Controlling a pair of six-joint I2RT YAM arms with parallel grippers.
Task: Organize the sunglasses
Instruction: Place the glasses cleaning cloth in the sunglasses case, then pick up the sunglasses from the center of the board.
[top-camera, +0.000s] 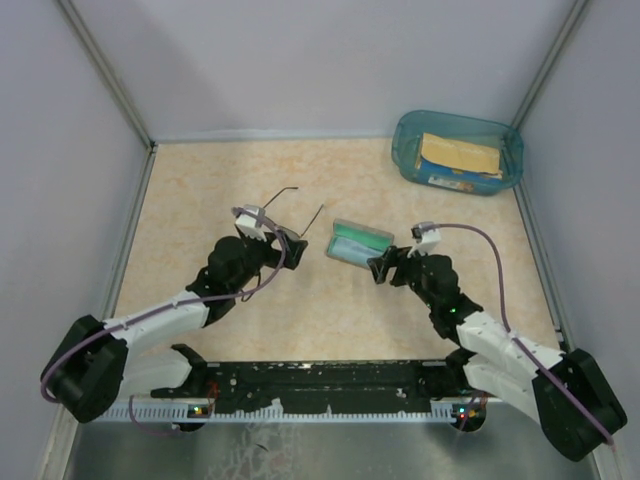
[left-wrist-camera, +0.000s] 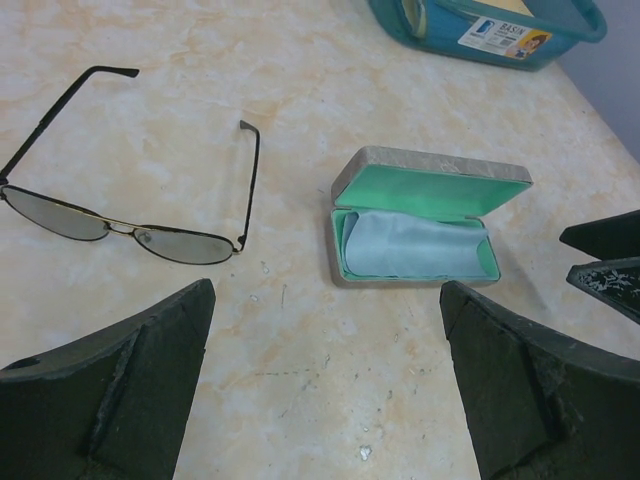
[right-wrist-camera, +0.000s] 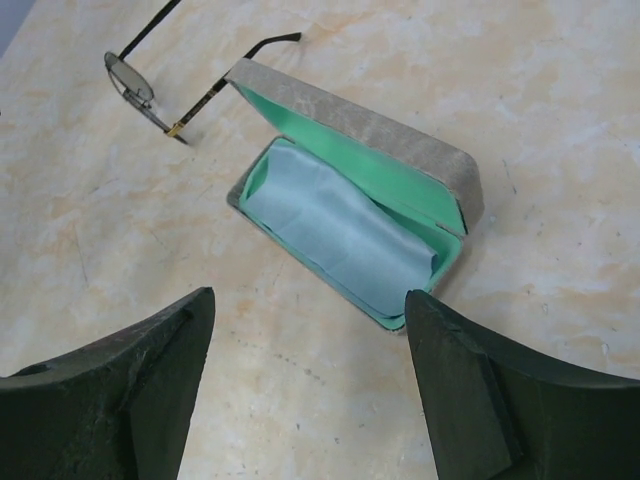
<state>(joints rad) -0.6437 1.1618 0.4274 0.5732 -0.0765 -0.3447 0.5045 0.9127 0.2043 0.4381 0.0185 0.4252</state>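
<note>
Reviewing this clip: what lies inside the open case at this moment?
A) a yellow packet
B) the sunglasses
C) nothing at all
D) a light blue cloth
D: the case stands open with only the light blue cloth lying in its green-lined bottom, while the sunglasses rest unfolded on the table beside it.

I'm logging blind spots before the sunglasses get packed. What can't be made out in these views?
Right wrist: one sunglasses temple, cut off by the top edge.
Top view: their lenses, behind the left gripper.
Every view: the case floor, under the blue cloth.
Left wrist: bin contents, cut off at the top.
</note>
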